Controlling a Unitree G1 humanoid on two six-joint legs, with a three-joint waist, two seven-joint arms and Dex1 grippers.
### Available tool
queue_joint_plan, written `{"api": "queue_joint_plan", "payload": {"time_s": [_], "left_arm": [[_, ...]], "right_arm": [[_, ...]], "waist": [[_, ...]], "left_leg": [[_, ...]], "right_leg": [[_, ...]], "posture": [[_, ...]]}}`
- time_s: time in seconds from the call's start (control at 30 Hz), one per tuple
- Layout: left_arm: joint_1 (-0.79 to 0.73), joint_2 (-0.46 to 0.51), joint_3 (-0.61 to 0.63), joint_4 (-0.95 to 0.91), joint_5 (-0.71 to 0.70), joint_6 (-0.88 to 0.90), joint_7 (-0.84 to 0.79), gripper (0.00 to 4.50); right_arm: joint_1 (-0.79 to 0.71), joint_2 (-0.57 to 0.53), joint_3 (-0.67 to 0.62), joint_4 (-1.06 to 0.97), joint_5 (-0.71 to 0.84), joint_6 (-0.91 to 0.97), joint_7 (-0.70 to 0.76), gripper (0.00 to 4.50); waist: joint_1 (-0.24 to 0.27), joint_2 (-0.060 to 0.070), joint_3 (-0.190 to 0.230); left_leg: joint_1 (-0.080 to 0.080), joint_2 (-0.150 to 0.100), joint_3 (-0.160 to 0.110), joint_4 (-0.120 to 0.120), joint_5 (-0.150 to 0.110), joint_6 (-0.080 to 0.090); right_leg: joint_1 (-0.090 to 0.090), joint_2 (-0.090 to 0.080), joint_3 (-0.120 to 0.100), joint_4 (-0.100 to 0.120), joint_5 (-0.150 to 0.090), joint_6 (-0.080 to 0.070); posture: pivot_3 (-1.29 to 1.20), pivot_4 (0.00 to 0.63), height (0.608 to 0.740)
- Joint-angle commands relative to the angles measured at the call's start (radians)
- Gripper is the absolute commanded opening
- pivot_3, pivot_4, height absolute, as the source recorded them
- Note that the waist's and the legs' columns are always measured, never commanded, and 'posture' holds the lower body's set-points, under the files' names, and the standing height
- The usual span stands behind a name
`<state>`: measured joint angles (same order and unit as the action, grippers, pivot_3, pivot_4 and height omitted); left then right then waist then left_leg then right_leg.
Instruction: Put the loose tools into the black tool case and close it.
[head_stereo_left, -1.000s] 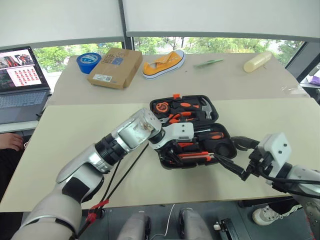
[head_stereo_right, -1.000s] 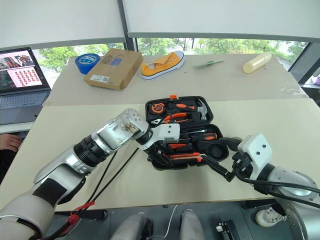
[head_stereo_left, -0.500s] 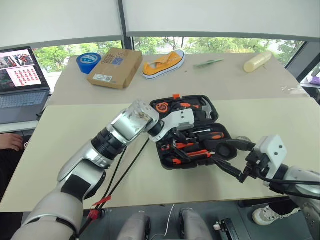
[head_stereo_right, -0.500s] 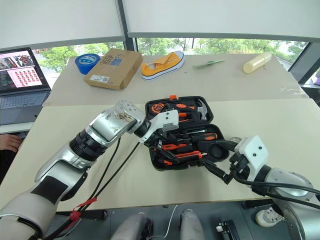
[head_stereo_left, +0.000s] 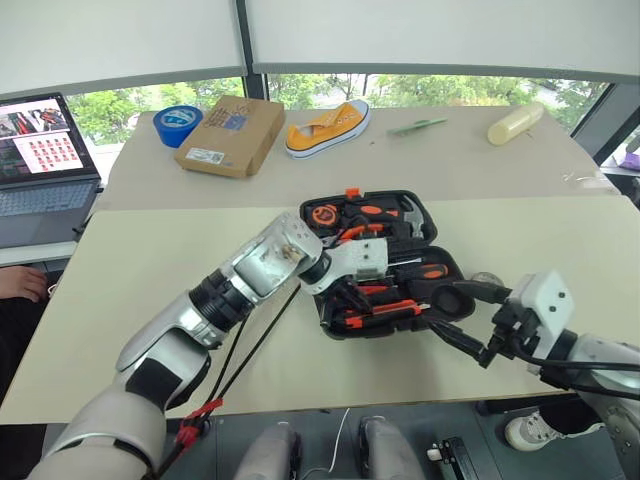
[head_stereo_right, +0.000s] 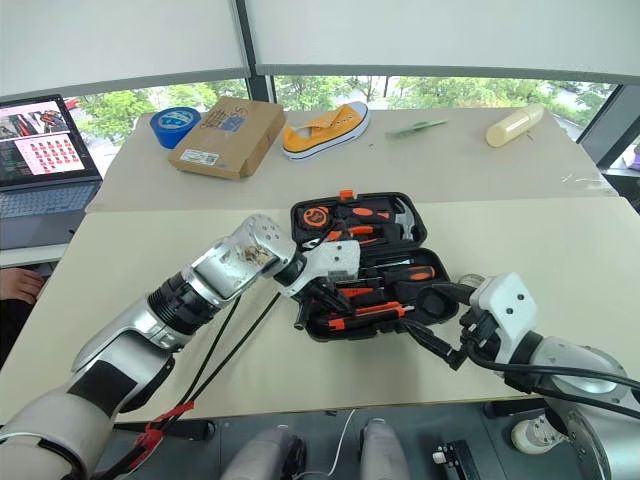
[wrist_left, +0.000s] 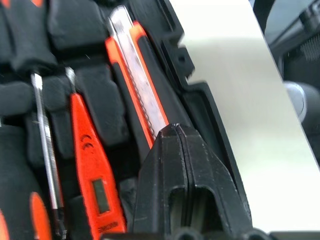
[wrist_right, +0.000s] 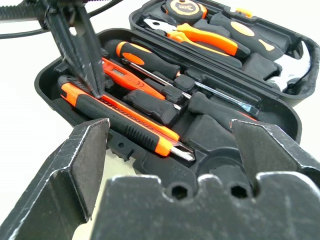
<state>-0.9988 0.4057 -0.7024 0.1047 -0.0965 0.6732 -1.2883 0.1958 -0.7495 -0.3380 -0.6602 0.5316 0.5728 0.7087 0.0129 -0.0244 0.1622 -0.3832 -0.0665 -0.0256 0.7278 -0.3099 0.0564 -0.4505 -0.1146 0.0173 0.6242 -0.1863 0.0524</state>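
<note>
The black tool case (head_stereo_left: 436, 230) lies open in the middle of the table. A black-and-orange utility knife (wrist_right: 125, 125) sits in the slot along its near edge. Beside it lie an orange tester pen (wrist_left: 87, 160) and orange-and-black screwdrivers (wrist_right: 145, 57). My left gripper (head_stereo_left: 326, 320) is shut and empty, its tips down on the knife's left end. At the case's near right corner my right gripper (head_stereo_left: 438, 308) stands open with nothing in it. A small round grey disc (head_stereo_left: 482, 280) lies on the table by the case's right side.
The case's far half holds a tape measure, pliers (head_stereo_left: 365, 212) and a hammer. At the back stand a cardboard box (head_stereo_left: 232, 133), a blue tape roll (head_stereo_left: 177, 123), a yellow shoe (head_stereo_left: 328, 127) and a pale bottle (head_stereo_left: 515, 122). A laptop (head_stereo_left: 40, 165) sits far left.
My left gripper lifted and spread its fingers, then came back down and shut with its tips on the knife. The right gripper kept still.
</note>
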Motion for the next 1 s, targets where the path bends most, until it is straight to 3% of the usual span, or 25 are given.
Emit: {"api": "queue_joint_plan", "payload": {"time_s": [0.03, 0.13, 0.17, 0.33, 1.0], "left_arm": [[0.035, 0.018, -0.094, -0.002, 0.104, -0.121, -0.011, 0.04], [0.041, -0.018, -0.118, 0.069, 0.172, -0.209, 0.029, 0.04], [0.043, -0.028, -0.116, 0.080, 0.180, -0.218, 0.029, 0.04], [0.059, -0.055, -0.096, 0.088, 0.188, -0.212, 0.004, 0.04], [0.129, -0.060, -0.123, 0.095, 0.310, -0.304, -0.016, 0.04]], "right_arm": [[0.014, -0.001, -0.031, -0.035, -0.003, -0.016, -0.010, 4.50], [0.019, -0.004, -0.034, -0.024, -0.006, -0.014, -0.014, 4.50], [0.019, -0.005, -0.036, -0.022, -0.007, -0.015, -0.014, 4.50], [0.022, -0.008, -0.043, -0.017, -0.007, -0.014, -0.013, 4.50], [0.037, 0.001, -0.028, -0.011, -0.023, -0.011, -0.013, 4.50]], "waist": [[0.000, 0.000, 0.000], [0.002, 0.001, -0.001], [0.002, 0.001, 0.000], [0.002, 0.002, -0.001], [0.003, 0.002, -0.005]], "left_leg": [[0.001, 0.000, 0.000, 0.000, 0.000, 0.000], [0.009, 0.001, -0.001, -0.001, -0.002, 0.002], [0.014, 0.001, -0.001, -0.002, -0.006, 0.009], [0.019, 0.002, -0.001, -0.003, -0.008, 0.012], [0.027, 0.002, -0.001, -0.006, -0.009, 0.012]], "right_leg": [[0.001, 0.000, 0.000, 0.000, 0.000, 0.000], [0.011, 0.000, -0.001, -0.006, 0.000, 0.000], [0.017, 0.000, -0.001, -0.012, 0.000, 0.000], [0.023, 0.001, -0.003, -0.013, -0.001, 0.002], [0.031, 0.000, -0.002, -0.015, -0.002, 0.003]], "posture": [[0.00, 0.150, 0.735], [0.00, 0.150, 0.735], [0.00, 0.150, 0.735], [0.00, 0.150, 0.735], [0.00, 0.150, 0.735]]}}
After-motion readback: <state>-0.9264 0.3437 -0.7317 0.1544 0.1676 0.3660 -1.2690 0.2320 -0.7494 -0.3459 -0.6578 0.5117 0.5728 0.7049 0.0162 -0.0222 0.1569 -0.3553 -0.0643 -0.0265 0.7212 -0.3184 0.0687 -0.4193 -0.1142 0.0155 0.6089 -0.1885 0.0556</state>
